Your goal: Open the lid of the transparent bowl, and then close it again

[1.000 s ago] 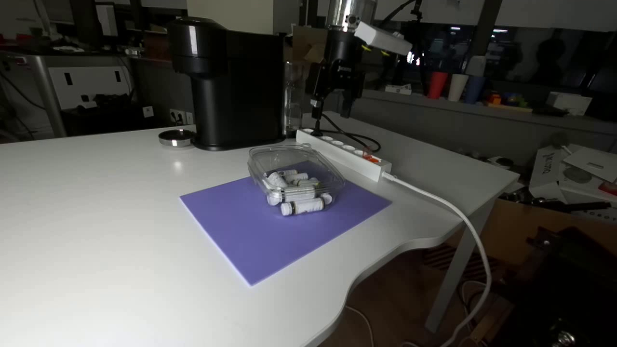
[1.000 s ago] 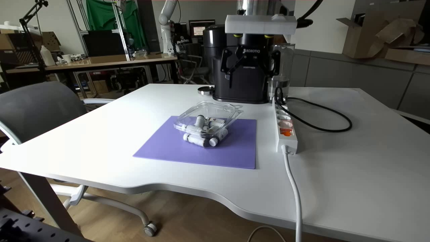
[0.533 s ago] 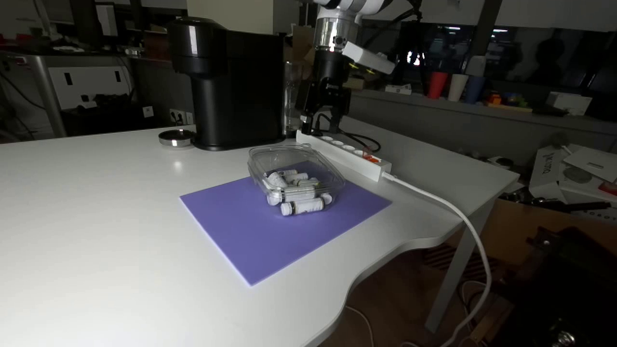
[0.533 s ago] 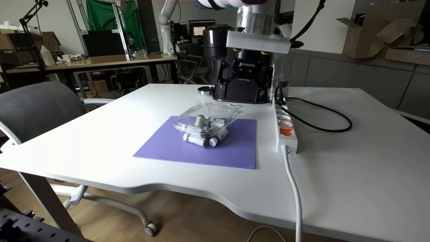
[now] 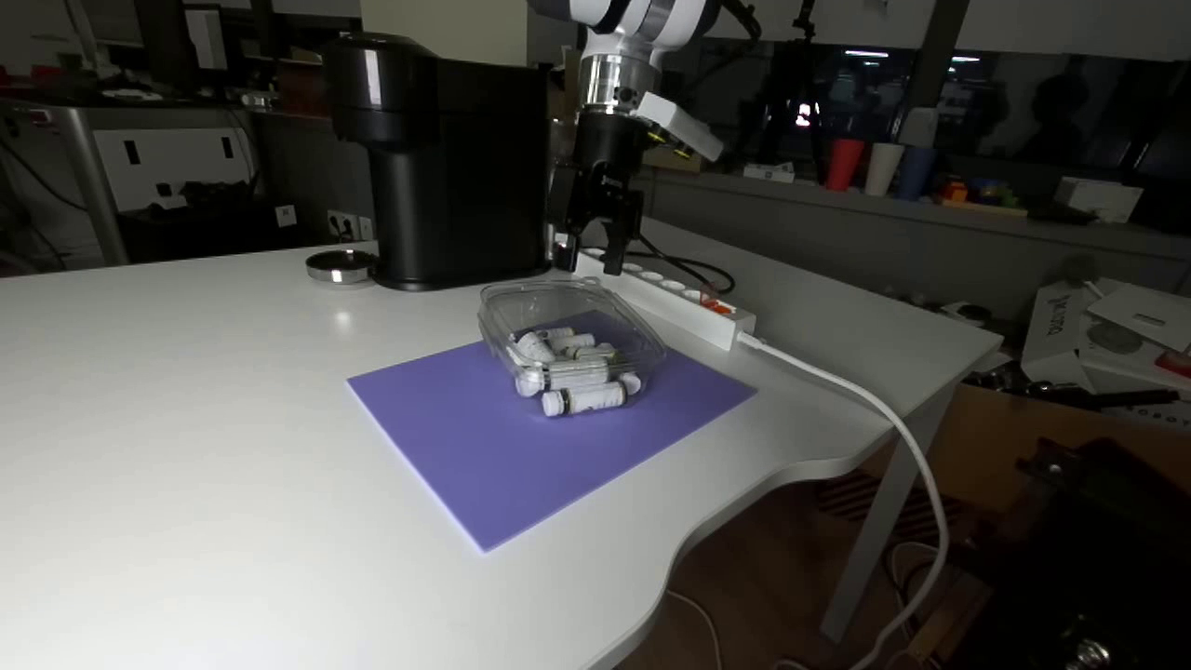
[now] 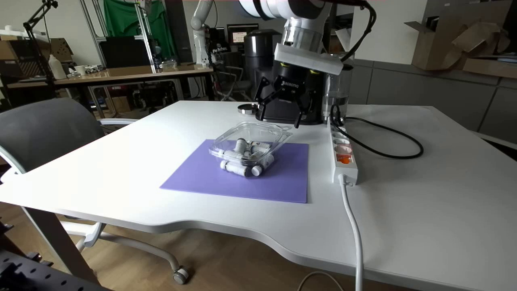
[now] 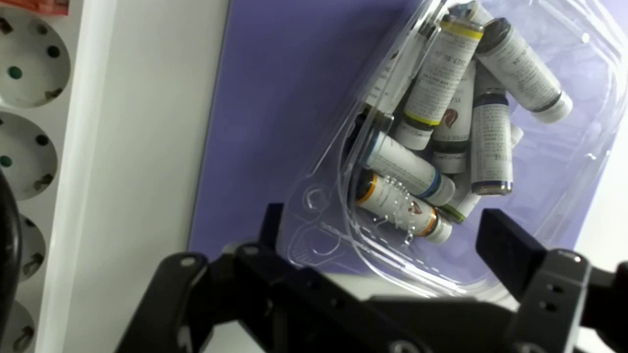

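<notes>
The transparent bowl (image 5: pixel 498 330) stands on the purple mat with several small white-labelled bottles inside; it also shows in an exterior view (image 6: pixel 282 147). The thin clear lid (image 5: pixel 558 296) lies over the bowl and looks shut, its rim hard to tell from the bowl's; it shows in an exterior view (image 6: pixel 258 128) too. In the wrist view the lid's corner tab (image 7: pixel 314 235) lies between my fingers, nearer the left one. My gripper (image 5: pixel 589 263) is open and empty, above and behind the bowl's far corner; it also shows in an exterior view (image 6: pixel 279 121) and the wrist view (image 7: pixel 382 225).
The purple mat (image 6: pixel 234 188) lies under the bowl. A white power strip (image 5: pixel 670 305) with cables runs beside the mat, close to the gripper. A black coffee machine (image 5: pixel 465 177) stands behind, with a round metal piece (image 5: pixel 340 268) beside it and a clear tank (image 6: pixel 339 87).
My gripper has come down and moved from behind the power strip toward the bowl's tab corner, tilting as it went. Its fingers stay open. The bowl and lid have not moved.
</notes>
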Robot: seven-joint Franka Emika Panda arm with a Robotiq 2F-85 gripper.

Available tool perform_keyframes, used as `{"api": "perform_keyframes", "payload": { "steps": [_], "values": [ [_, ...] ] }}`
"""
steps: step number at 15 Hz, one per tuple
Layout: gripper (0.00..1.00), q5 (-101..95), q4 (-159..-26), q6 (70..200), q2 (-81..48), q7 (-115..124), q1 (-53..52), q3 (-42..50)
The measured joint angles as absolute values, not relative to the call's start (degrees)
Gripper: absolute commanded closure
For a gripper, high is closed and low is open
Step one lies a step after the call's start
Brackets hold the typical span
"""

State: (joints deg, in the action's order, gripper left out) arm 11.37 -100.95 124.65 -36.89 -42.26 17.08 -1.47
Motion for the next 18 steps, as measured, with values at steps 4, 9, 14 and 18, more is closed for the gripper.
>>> {"api": "perform_keyframes", "payload": {
  "steps": [4, 9, 14, 18],
  "values": [
    [0.00, 11.37, -97.94, 121.52, -39.21, -43.53, 17.29, -1.65],
    [0.00, 11.40, -95.65, 118.73, -40.65, -45.00, 17.38, -1.84],
    [0.00, 11.62, -94.50, 115.94, -40.77, -47.29, 17.43, -2.63],
    [0.00, 12.88, -94.18, 113.59, -40.74, -50.06, 17.45, -3.58]
  ]
}}
